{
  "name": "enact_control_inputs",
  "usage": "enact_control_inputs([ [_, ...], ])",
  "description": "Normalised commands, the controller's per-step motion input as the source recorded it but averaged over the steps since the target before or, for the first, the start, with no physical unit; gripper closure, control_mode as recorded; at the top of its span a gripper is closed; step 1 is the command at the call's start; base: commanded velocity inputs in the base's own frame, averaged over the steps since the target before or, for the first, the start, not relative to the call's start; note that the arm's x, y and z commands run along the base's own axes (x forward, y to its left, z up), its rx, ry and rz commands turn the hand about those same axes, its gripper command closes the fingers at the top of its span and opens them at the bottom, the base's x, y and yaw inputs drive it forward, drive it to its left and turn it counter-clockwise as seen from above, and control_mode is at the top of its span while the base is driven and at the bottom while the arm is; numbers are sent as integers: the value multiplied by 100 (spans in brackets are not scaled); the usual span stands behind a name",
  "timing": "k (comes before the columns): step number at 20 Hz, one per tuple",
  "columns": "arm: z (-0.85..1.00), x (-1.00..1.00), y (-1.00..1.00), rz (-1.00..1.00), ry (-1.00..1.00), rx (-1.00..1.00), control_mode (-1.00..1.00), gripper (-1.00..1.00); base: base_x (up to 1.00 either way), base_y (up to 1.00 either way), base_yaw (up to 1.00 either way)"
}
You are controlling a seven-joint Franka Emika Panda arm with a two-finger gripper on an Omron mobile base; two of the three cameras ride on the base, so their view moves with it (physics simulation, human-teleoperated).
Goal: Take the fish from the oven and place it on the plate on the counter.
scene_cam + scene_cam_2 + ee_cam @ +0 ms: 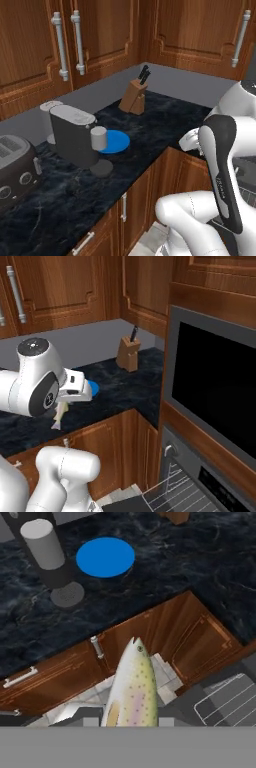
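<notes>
Nearest my hand camera is the slim pale cream fish [132, 687] with its faint speckles and pinkish flank, hanging head-outward straight along the view, which tells me the claw [62, 405] is clenched around its middle. In the right base view I see the same fish dangling below the white wrist, over the front edge of the glossy black veined stone desk [122, 386] and the brown wooden cabinet doors below it.

So the first half of the job looks done, as I judge it: the fish is out of the grey steel oven [210, 476], whose door lies dropped open with a wire rack [172, 488] showing at the lower right. What is left is the carry and the release. The flat round bright blue plate [105, 557] lies on the desk well ahead of the fish, just beside the dark grey coffee machine [75, 135] with its pale cylinder on the front (the plate looks partly tucked behind it in the left base view). Nothing sits on the plate.

From here I would reckon on moving further in over the desk, lowering above the blue disc, then letting go. The coffee machine stands close on one side of the plate, so I would approach from the open side, away from it. The wooden knife block [133, 96] stands well apart at the back and should be no trouble.
</notes>
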Motion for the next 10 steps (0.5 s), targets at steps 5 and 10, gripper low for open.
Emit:
enact_control_inputs([
  [5, 0, 0, 0, 0, 0, 0, 100, 100, 87, 11, 5],
  [10, 0, 0, 0, 0, 0, 0, 100, 100, 99, 16, 4],
])
